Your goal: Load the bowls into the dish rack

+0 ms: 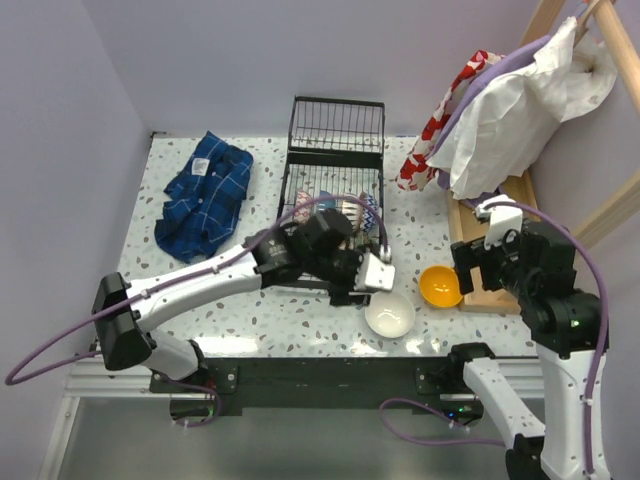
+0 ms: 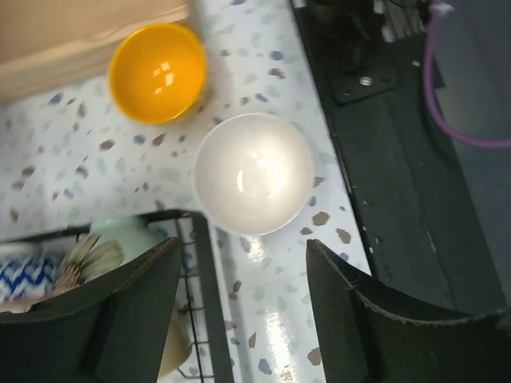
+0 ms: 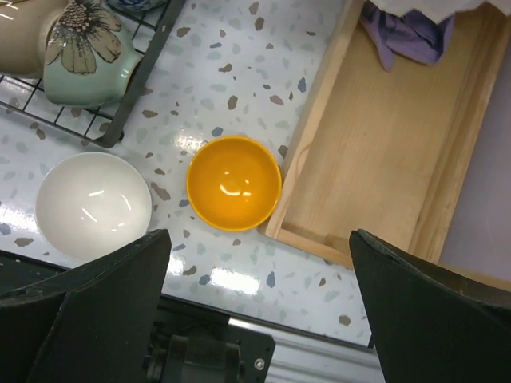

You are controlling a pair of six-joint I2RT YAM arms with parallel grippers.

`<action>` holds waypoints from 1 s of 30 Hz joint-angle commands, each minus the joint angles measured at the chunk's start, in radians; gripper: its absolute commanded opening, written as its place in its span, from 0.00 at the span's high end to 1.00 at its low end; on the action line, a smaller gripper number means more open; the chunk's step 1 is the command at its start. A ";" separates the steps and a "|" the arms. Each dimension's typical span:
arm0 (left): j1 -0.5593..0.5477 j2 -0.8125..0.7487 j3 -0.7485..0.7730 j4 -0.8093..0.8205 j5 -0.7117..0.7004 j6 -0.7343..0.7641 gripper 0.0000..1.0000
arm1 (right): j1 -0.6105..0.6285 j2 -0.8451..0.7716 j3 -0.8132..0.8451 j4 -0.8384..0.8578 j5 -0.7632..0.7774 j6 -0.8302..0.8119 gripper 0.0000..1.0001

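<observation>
Nearest the arm bases, a plain white bowl (image 1: 390,315) sits upright on the speckled table (image 1: 300,318), just off the near right corner of the dish rack; an orange bowl (image 1: 440,286) stands upright just to its right, apart from it and close against the near end of the wooden tray (image 3: 383,159); both bowls are outside the rack. The dish rack (image 1: 333,130), black wire with an upright end panel on its far side, stands mid-table; its near end holds a mint-green flowered bowl (image 3: 84,64) tipped among the tines and a blue zigzag bowl (image 1: 352,208). The left arm reaches across from its base to the rack's near right corner; the left gripper (image 2: 243,246) hangs there with fingers spread wide and empty, the white bowl just beyond its tips. The right gripper (image 3: 259,235) hovers over the orange bowl, fingers wide apart, holding nothing. Farther off, a crumpled blue checked shirt (image 1: 205,195) lies left of the rack; a red-and-white cloth (image 1: 445,110) and pale garments (image 1: 510,110) hang at the far right.
</observation>
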 commanded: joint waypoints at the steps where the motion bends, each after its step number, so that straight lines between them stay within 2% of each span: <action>1: -0.136 0.051 0.053 -0.091 -0.096 0.164 0.34 | -0.004 0.072 0.207 0.010 0.079 0.152 0.01; 2: -0.155 0.095 0.088 -0.129 -0.081 0.171 0.35 | -0.004 0.125 0.328 0.020 0.082 0.160 0.01; 5: -0.233 0.167 0.121 -0.102 -0.133 0.185 0.36 | -0.006 0.193 0.518 0.039 0.104 0.171 0.01; 7: -0.282 0.215 0.157 -0.103 -0.148 0.159 0.37 | -0.004 0.215 0.564 0.046 0.104 0.180 0.01; 13: -0.379 0.361 0.204 -0.068 -0.247 0.127 0.40 | 0.002 0.135 0.539 0.065 0.191 0.170 0.01; 19: -0.386 0.447 0.207 -0.052 -0.286 0.101 0.46 | 0.063 0.095 0.556 0.079 0.291 0.134 0.01; 30: -0.393 0.493 0.262 -0.066 -0.287 0.084 0.51 | 0.115 0.077 0.524 0.036 0.305 0.119 0.01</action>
